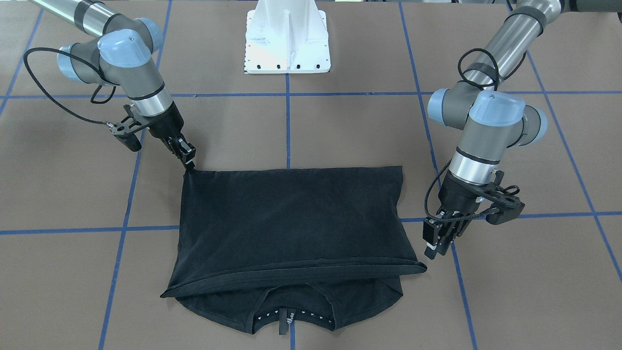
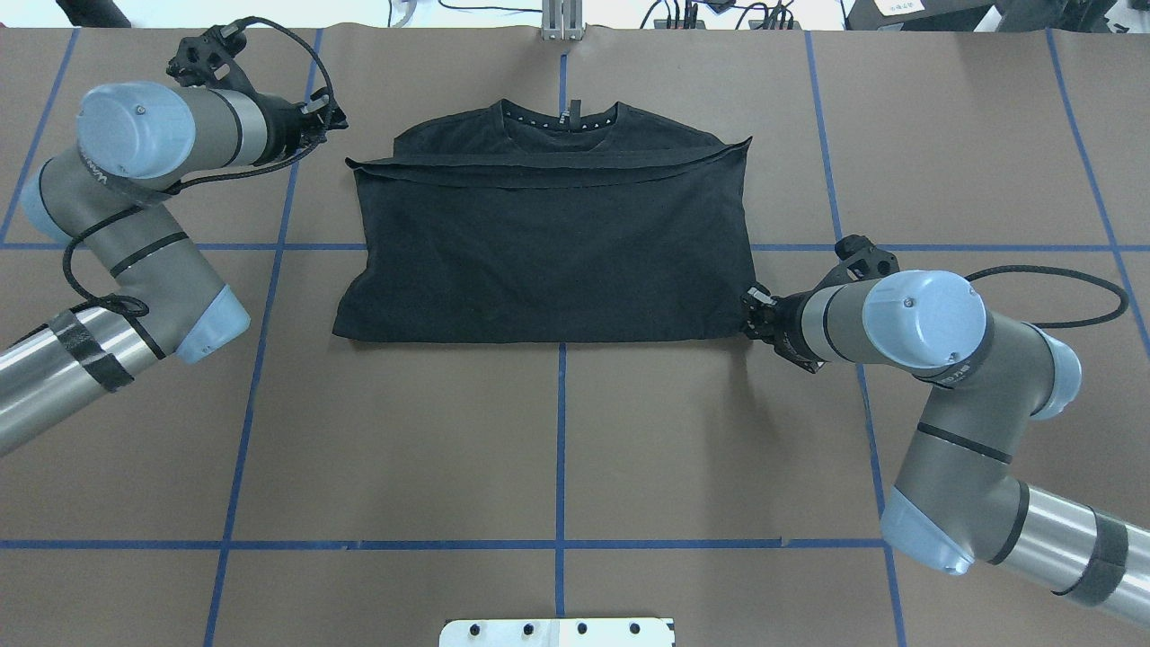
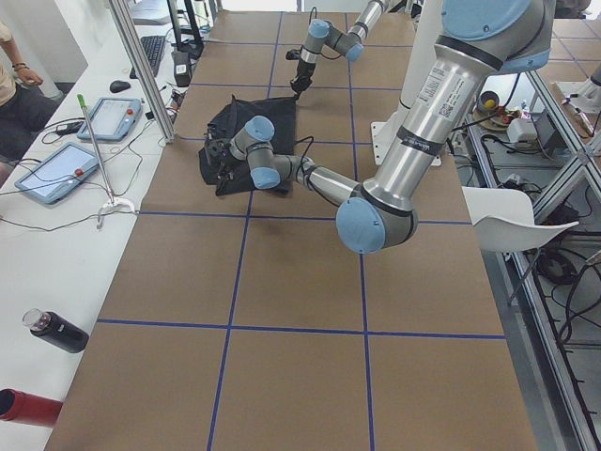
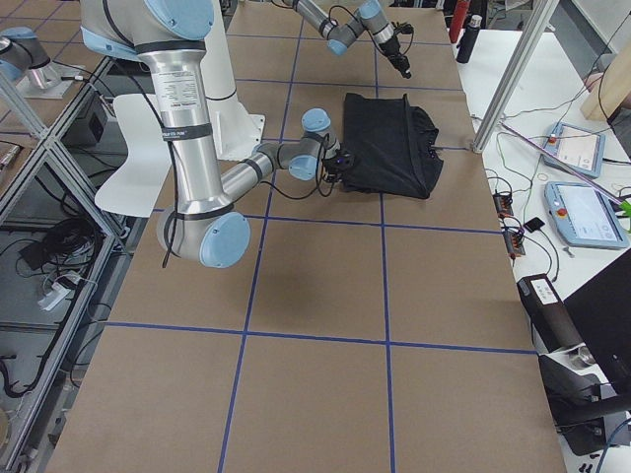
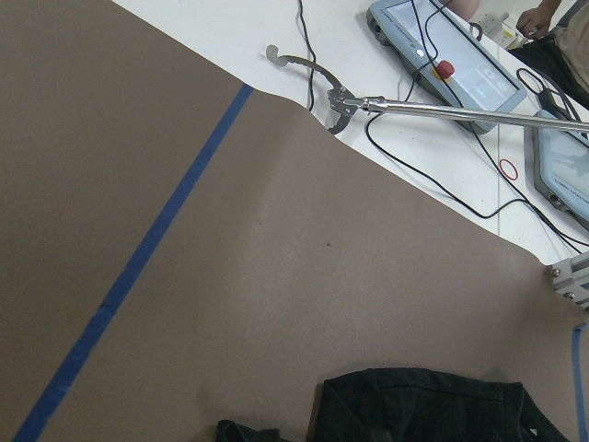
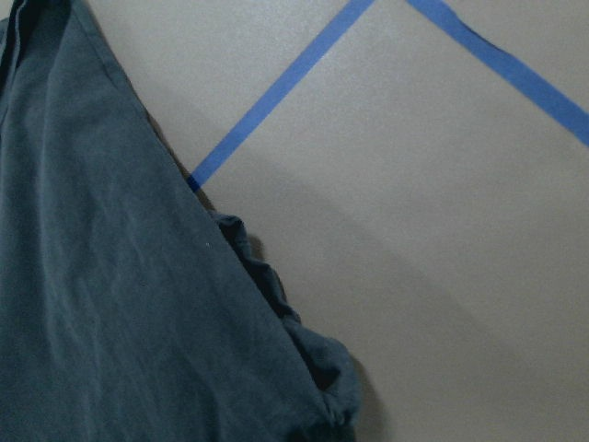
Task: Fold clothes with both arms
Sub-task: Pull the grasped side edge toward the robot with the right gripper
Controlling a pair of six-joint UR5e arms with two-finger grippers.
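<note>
The right gripper (image 1: 188,164) has its fingers pinched narrowly on the corner of a black T-shirt (image 1: 291,218), and the cloth there rises to a small peak. The left gripper (image 1: 436,251) hangs just beside the opposite far corner, fingers slightly parted, holding nothing. The shirt lies folded in half at the middle of the brown table (image 1: 340,136). Its long axis runs side to side, and its collar (image 1: 291,316) points away from the robot.

no legible text, lettering (image 3: 430,89) on left arm (image 3: 376,211) too small to read
</note>
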